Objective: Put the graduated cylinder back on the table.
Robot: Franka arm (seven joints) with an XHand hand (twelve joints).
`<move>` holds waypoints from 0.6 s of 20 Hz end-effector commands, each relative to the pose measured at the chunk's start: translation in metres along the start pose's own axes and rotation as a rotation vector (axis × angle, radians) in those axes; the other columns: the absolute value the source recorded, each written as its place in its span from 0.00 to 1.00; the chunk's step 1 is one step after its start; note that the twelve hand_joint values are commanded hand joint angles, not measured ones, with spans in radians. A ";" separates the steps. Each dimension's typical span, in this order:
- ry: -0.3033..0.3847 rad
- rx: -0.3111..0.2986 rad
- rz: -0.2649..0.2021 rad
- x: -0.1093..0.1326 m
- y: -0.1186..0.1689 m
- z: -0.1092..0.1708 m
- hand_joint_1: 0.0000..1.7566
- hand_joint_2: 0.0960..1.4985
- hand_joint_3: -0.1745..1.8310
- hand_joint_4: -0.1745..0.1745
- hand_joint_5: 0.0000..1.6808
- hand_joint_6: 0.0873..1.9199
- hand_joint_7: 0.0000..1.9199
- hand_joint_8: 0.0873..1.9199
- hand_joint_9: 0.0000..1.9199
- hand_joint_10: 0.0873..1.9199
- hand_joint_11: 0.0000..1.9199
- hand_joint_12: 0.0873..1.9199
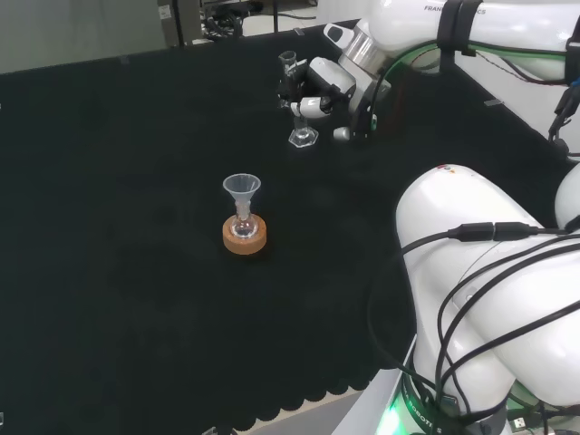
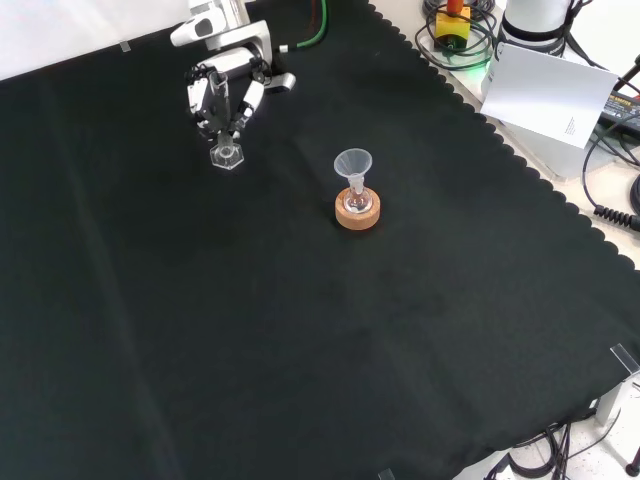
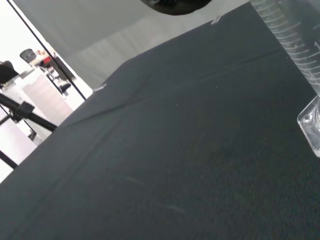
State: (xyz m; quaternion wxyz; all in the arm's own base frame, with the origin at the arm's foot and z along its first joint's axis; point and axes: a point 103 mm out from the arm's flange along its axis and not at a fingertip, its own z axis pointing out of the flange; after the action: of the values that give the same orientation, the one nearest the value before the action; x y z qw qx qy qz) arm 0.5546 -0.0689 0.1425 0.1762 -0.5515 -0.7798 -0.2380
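graduated cylinder point(image 3: 295, 45), clear, printed scale, hexagonal foot point(image 3: 312, 127): closest item in the wrist view, upright; contact between foot and black cloth point(image 3: 165, 165) cannot be told. hand point(image 2: 222, 92), black and white: fingers curled round the cylinder's tube, above the foot. cork ring stand point(image 2: 357, 212): well apart from the cylinder, to its right and nearer in the front view; carries a small round flask point(image 1: 243, 228) with a clear funnel point(image 1: 241, 188) in its neck.
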 end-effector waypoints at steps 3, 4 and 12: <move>0.060 -0.051 -0.003 -0.022 0.018 0.026 0.72 0.72 0.09 0.00 0.59 0.50 0.53 0.49 0.77 0.00 0.67 0.33; 0.063 -0.060 -0.002 -0.023 0.019 0.028 0.72 0.72 0.09 0.00 0.59 0.50 0.53 0.49 0.77 0.00 0.67 0.33; 0.095 -0.068 0.003 -0.036 0.031 0.038 0.72 0.72 0.09 0.00 0.58 0.50 0.53 0.49 0.77 0.00 0.66 0.34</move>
State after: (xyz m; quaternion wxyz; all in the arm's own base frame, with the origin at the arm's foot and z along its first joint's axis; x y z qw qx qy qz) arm 0.5883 -0.0681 0.1072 0.1858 -0.5495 -0.7639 -0.2829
